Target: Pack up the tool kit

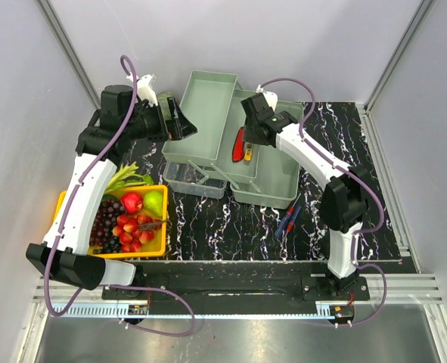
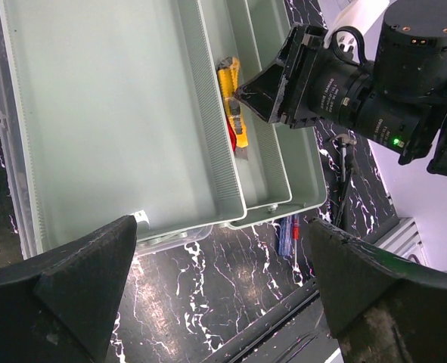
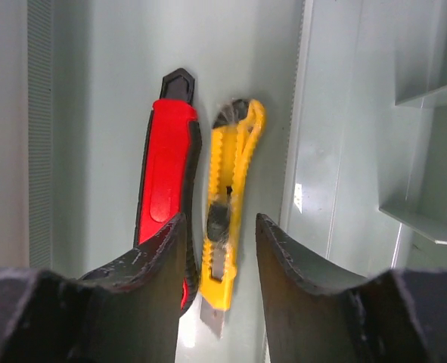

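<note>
Toolbox [image 1: 265, 180] stands open in the centre of the top view, with trays folded out. In one tray a red tool [image 3: 166, 189] and a yellow cutter [image 3: 231, 212] lie side by side. The right pincer [image 3: 220, 227] hangs above them, narrow and empty. The left pincer [image 2: 221, 227] is wide and empty over the left tray.

The large translucent pale grey-green plastic toolbox [image 1: 208, 106] stands open, trays folded out. In its middle tray a red-handled black-tipped cutter [image 3: 165, 174] lies flat, with a yellow snap-blade utility knife [image 3: 231, 204] parallel at its 3 o'clock. Slim blue-handled and red-handled hand tools [image 1: 290, 218] lie on the worktop [image 1: 231, 227] at the box's 5 o'clock.
</note>
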You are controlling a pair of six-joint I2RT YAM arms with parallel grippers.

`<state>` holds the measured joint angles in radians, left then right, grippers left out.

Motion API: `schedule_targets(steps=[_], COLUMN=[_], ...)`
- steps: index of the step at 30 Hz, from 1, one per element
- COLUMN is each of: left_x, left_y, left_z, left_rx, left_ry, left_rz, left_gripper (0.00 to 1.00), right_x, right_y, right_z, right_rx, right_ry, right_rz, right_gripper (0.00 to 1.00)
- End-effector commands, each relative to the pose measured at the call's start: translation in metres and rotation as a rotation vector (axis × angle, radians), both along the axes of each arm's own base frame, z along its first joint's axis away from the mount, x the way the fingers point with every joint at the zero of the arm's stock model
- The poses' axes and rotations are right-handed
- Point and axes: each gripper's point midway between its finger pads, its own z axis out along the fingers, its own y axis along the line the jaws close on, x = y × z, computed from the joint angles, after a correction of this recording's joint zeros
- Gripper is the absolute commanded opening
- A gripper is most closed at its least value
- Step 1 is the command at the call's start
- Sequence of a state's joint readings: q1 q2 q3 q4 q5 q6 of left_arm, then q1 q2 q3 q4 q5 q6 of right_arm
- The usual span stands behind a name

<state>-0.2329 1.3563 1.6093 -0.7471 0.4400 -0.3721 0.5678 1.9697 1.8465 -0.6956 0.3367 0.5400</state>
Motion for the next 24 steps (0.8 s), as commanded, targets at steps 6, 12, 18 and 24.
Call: schedule_targets(steps=[6,12,18,24], left_x=[-0.011,-0.015,-0.016,-0.018], left_y=[-0.004,-0.018,-0.031,-0.036], left_z=[0.032,0.036,0.040,0.039], left_rx=[-0.040,-0.049,-0.073,-0.076], left_ry=[-0.098,-0.105,-0.091,-0.084], left_rz=[-0.042,-0.097,-0.137,-0.152], left_gripper=[0.99,0.99,0.99,0.99], right_x=[-0.061,-0.129,-0.193,-0.225], right_y=[-0.059,-0.136,-0.181,-0.165], right_z=[0.095,0.057,-0.011,-0.074], right_rx=[0.046,0.025,0.073,0.184], right_ry=[-0.178,-0.093,0.074,0.255], right_rz=[-0.086,-0.296,-0.486,-0.492], right_gripper=[0.50,0.57,0.59,0.59])
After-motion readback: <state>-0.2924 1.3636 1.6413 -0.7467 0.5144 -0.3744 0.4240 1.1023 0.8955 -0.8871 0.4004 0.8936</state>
